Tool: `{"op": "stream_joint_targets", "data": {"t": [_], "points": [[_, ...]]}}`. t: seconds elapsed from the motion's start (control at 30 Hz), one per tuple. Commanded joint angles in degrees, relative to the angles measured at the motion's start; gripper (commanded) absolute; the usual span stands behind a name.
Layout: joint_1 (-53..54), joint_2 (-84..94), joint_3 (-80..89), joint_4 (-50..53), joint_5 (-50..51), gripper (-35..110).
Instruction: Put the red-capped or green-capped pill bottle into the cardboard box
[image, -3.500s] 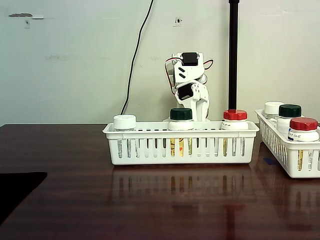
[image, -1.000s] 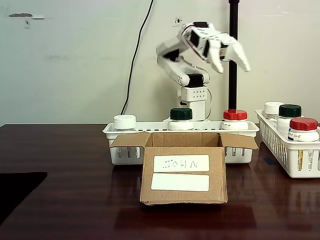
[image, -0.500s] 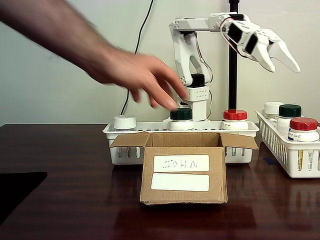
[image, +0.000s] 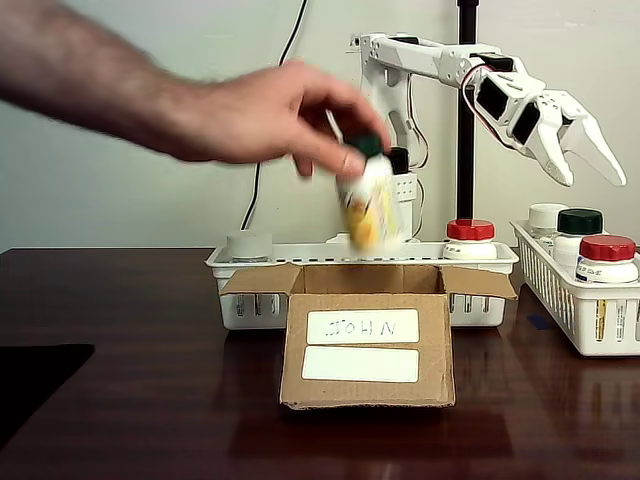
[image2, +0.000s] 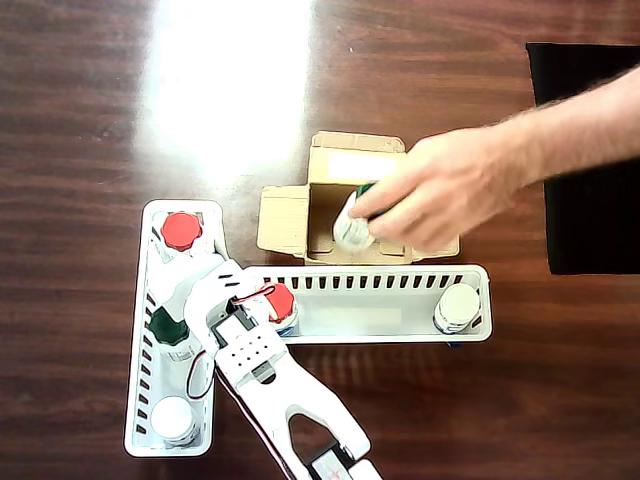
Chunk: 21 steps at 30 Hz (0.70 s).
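A person's hand (image: 255, 115) holds the green-capped bottle (image: 368, 200) tilted, right above the box (image: 366, 345), whose flaps are spread. The box sits on the dark surface (image: 140, 400), just in front of the long basket (image: 250, 290). The end effector (image: 590, 160) hangs high over the side basket (image: 560, 295), fingers spread wide, holding nothing. A red-capped bottle (image: 470, 238) stands in the long basket.

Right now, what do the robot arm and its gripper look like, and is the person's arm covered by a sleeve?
The robot arm is white plastic with black motor blocks set into its joints. Thin red and dark wires loop near the wrist. The gripper has two long, pointed white fingers. The base block has a small grid of holes. The person's hand and forearm are bare, with no sleeve, watch or ring visible.
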Motion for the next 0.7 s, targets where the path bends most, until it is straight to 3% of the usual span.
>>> {"op": "stream_joint_targets", "data": {"t": [0.0,0.67], "points": [[0.2,-1.3,-3.6,-3.7,-0.1,71],[3.3,-13.3,-5.3,-12.9,2.0,71]]}}
